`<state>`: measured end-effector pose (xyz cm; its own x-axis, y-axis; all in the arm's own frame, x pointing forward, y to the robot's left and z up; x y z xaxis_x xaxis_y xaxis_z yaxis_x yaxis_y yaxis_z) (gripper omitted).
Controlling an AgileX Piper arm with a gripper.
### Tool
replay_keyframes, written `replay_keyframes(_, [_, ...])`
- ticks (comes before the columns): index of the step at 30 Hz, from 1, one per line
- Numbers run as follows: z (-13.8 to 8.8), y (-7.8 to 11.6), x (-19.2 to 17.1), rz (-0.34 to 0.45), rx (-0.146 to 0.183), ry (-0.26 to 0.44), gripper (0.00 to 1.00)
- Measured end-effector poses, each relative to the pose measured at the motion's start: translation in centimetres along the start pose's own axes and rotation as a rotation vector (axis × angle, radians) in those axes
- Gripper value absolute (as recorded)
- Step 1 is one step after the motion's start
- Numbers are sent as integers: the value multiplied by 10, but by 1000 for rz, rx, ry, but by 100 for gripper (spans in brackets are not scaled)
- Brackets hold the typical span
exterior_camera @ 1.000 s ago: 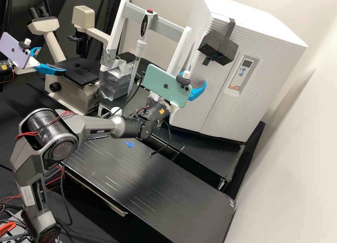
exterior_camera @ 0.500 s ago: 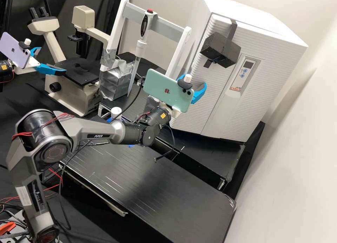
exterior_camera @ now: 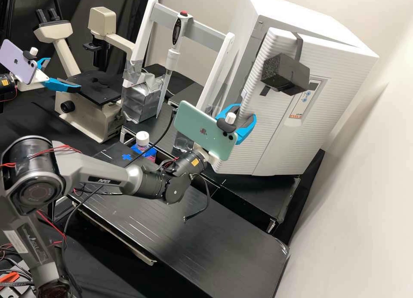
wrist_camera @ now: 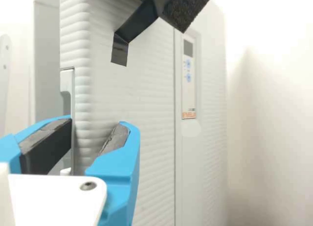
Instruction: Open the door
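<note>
white cabinet [exterior_camera: 309,20] stands ajar, end effector [exterior_camera: 245,113] at door [exterior_camera: 267,130]

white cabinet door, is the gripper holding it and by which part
The open gripper straddles the door at its free edge, below the dark block; whether it grips cannot be told.

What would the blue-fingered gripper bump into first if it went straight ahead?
Probably the ribbed white door: the gripper seems to have its edge between the open fingers, though any gap ahead is unclear.
</note>
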<state>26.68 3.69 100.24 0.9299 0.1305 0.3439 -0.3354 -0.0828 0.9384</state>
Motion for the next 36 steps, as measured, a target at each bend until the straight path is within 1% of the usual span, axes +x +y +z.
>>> replay_keyframes(3, [5, 4, -8, 26, 0, 0, 0])
replay_keyframes(7, [15, 9, -18, 71, 13, -25, 0])
replay_keyframes(9, [18, 11, -22, 86, 15, -34, 0])
replay_keyframes(14, [29, 16, -34, 139, 38, -74, 0])
replay_keyframes(15, [30, 17, -35, 152, 44, -80, 100])
replay_keyframes(19, [33, 21, -47, 198, 62, -114, 100])
replay_keyframes(21, [33, 21, -60, 217, 58, -137, 100])
replay_keyframes(24, [32, 19, -73, 218, 49, -155, 100])
replay_keyframes(27, [28, 13, -84, 210, 43, -155, 100])
replay_keyframes(30, [22, 8, -92, 198, 32, -135, 100])
replay_keyframes(32, [18, 2, -100, 190, 31, -114, 100])
replay_keyframes(34, [12, -5, -106, 177, 32, -74, 100])
replay_keyframes(36, [5, -14, -112, 152, 29, -19, 100])
